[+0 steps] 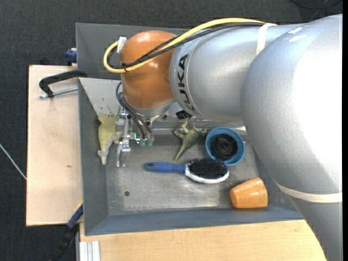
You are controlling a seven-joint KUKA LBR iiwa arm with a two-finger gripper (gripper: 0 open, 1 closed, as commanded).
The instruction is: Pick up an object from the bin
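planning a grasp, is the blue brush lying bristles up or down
Bristles up: the brush lies flat, its black bristles facing the camera, blue handle pointing left.

The pale yellow-green soft thing [106, 134], long and limp, wider and crumpled at its twelve o'clock end and tapering to a thin tail toward six o'clock, lies at nine o'clock in the bin [163, 200], against its wall.

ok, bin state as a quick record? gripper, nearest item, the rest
gripper: low, in the left part of the bin
nearest: pale yellow thing by the left wall, just left of the gripper
middle: brush with blue handle; green toy behind it
right: blue cup; orange block near the front corner
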